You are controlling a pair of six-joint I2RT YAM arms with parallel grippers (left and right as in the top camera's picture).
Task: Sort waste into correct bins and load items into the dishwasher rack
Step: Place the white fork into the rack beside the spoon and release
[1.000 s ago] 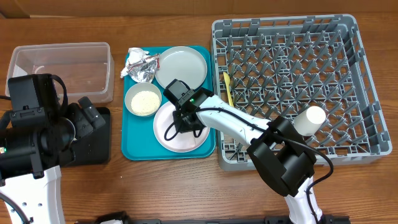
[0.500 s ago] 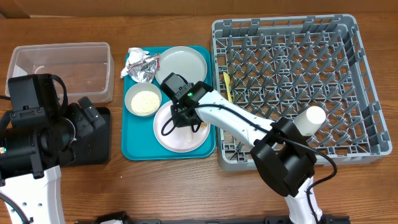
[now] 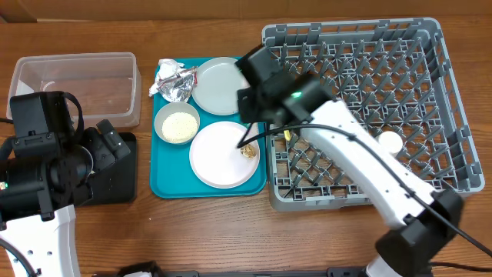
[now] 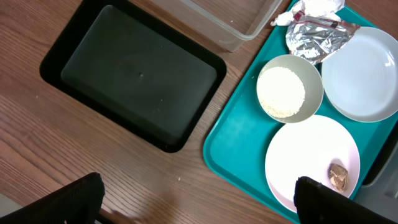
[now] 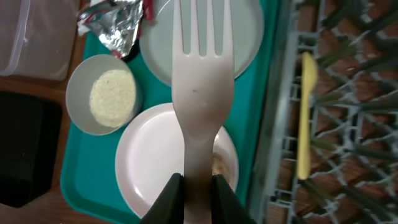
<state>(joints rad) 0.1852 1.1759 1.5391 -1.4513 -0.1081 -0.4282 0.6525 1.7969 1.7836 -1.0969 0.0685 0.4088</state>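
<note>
My right gripper (image 5: 198, 186) is shut on a white fork (image 5: 199, 81) and holds it above the teal tray's right edge, next to the dishwasher rack (image 3: 453, 100). In the overhead view the gripper (image 3: 257, 96) hangs over the pale grey plate (image 3: 215, 81). Below it the whitish-pink plate (image 3: 215, 158) carries a brown morsel (image 3: 248, 151). The grey bowl (image 3: 177, 124) holds rice. Foil wrapper (image 3: 175, 83) and white napkin (image 4: 317, 6) lie at the tray's back. A yellow utensil (image 5: 305, 112) and white cup (image 3: 390, 141) are in the rack. My left gripper (image 4: 199, 205) is open and empty over the black tray.
The clear tub (image 3: 77, 81) stands at the back left, the black tray (image 4: 137, 74) in front of it, partly under my left arm. The teal tray (image 3: 165, 181) lies between the bins and the rack.
My right gripper has risen off the whitish-pink plate with the white fork and moved back and right toward the rack. The morsel on the plate now shows.
</note>
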